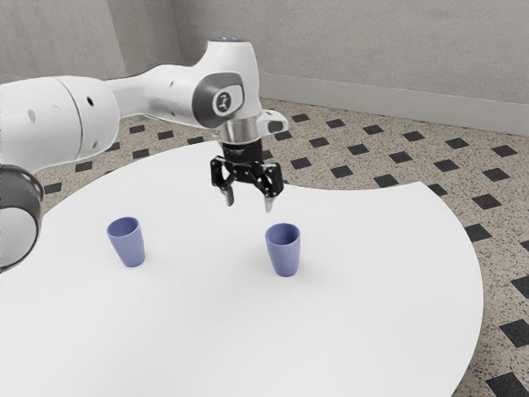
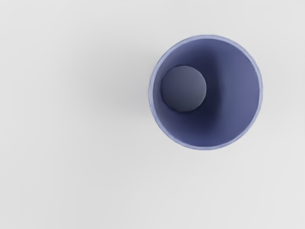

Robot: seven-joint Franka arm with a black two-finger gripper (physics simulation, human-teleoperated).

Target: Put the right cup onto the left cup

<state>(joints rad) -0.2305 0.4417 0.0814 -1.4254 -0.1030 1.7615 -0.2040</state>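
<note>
Blue-violet, tapered, smooth-walled cup (image 1: 283, 255), judged to be the task's right cup: it is standing upright on the white, curved-edge table (image 1: 372, 289), its mouth facing up and its long axis running vertically. Relative to the black 2-finger gripper (image 1: 249, 203), it is lying below and offset toward the exterior view's right, not directly between the fingers. The gripper is hanging above cup height, its 2 fingers spreading wide and holding nothing. That sideways offset is governing the coming move: centring over the mouth is appearing necessary before any descent. Matching blue-violet cup (image 1: 128, 243), judged to be the stacking target, is standing upright, well apart, toward the exterior view's left.
</note>
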